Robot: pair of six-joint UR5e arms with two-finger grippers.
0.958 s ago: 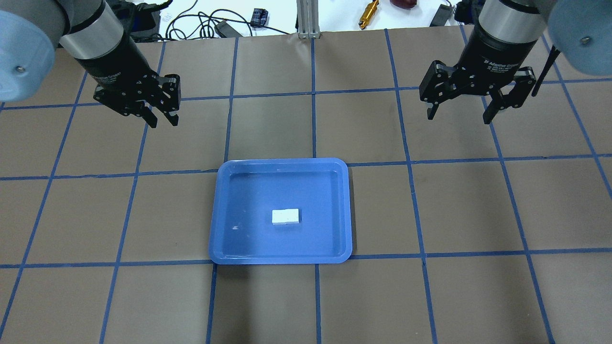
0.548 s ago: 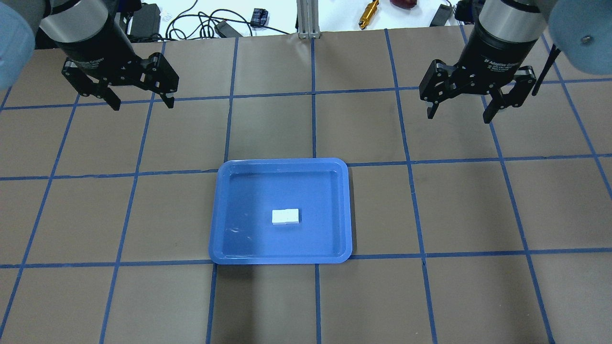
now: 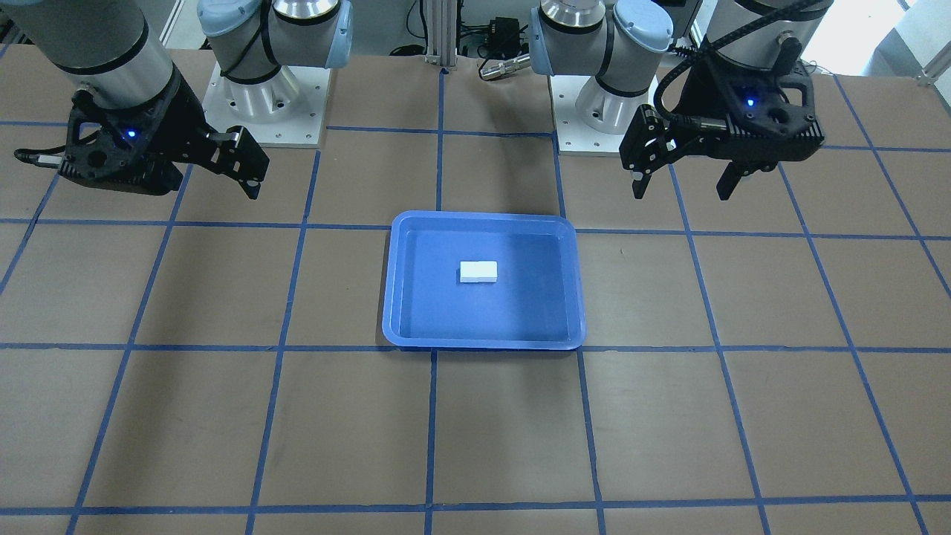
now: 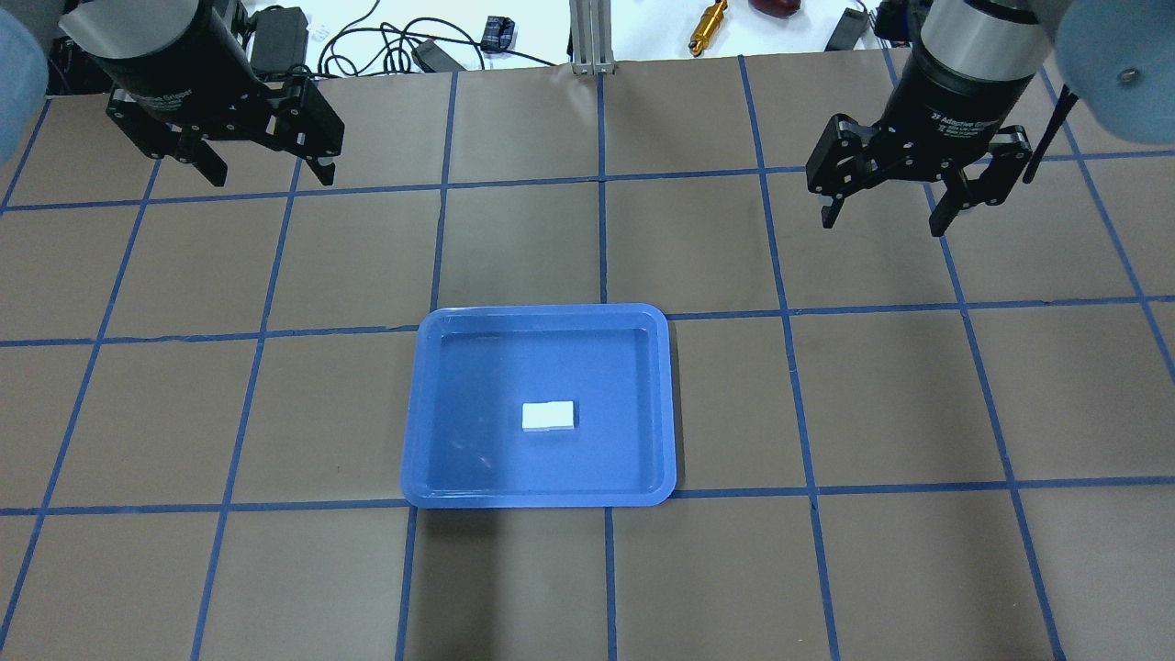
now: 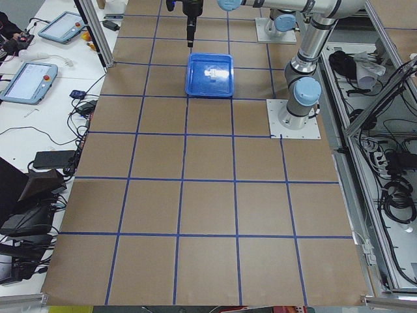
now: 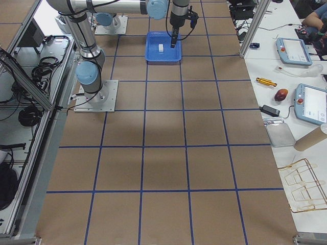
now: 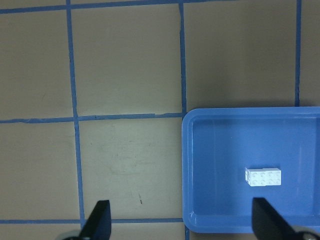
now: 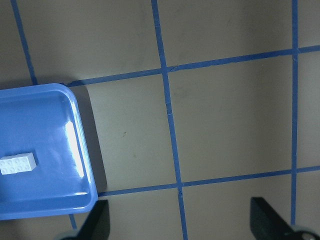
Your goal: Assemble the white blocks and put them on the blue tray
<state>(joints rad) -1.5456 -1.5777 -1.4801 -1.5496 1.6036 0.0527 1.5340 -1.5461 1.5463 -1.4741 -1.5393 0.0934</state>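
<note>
The white blocks (image 4: 549,416) are joined into one small rectangle and lie inside the blue tray (image 4: 422,404) at the table's middle. They also show in the front view (image 3: 478,271), in the left wrist view (image 7: 262,176) and in the right wrist view (image 8: 17,164). The tray shows there too (image 3: 572,297) (image 7: 200,165) (image 8: 50,100). My left gripper (image 4: 266,170) (image 3: 680,189) is open and empty, high over the far left of the table. My right gripper (image 4: 886,218) (image 3: 251,182) is open and empty over the far right. Both are well away from the tray.
The table is brown with a grid of blue tape lines (image 4: 601,184). Cables (image 4: 367,41), a brass tool (image 4: 709,26) and an aluminium post (image 4: 592,37) lie beyond its far edge. The two arm bases (image 3: 267,96) (image 3: 594,104) stand at the robot's side.
My left gripper has moved up and turned, with its fingers now spread side by side. My right gripper, the tray and the blocks have stayed put.
</note>
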